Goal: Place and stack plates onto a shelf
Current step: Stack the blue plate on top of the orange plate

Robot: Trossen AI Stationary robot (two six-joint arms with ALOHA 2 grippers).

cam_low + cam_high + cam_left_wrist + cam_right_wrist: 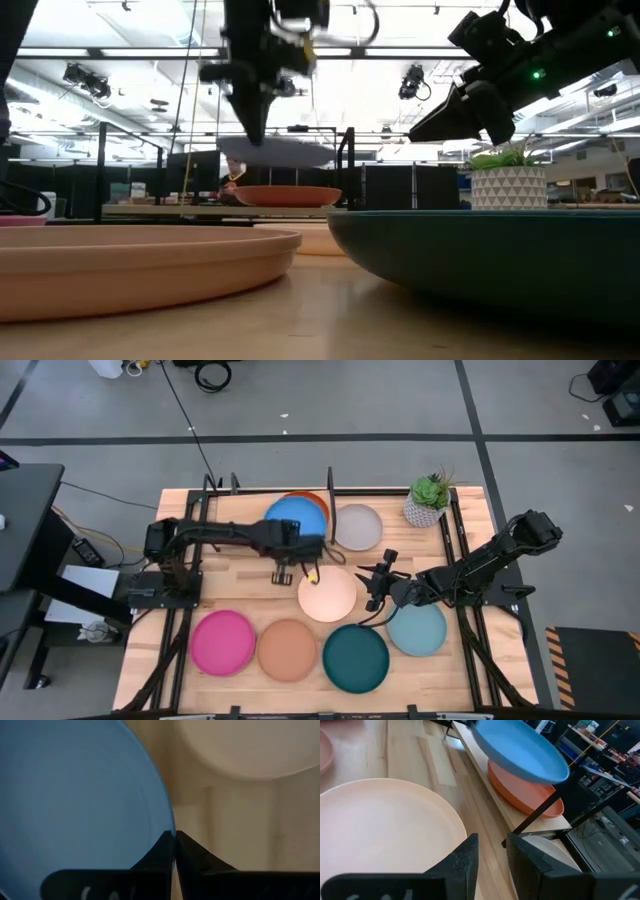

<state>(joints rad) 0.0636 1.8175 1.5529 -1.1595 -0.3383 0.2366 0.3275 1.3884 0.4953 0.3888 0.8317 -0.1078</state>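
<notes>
A: The left gripper (173, 851) is clamped on the blue plate's (296, 520) rim, holding it above the rust plate (522, 790) on the shelf (485, 757).

B: It looks light, stiff and smooth; a rim pinch suits it. The right gripper (490, 855) waits, parted, near the peach plate (327, 594). The low and right wrist views show the gap between the plates.

We look straight down on the whole counter (245, 582) from overhead, then level across it from its surface, plates looming near. Our left wrist camera sits close against the blue plate (75, 800); our right wrist camera faces that same blue plate over the rust-orange plate (520, 787), both also seen overhead.
</notes>
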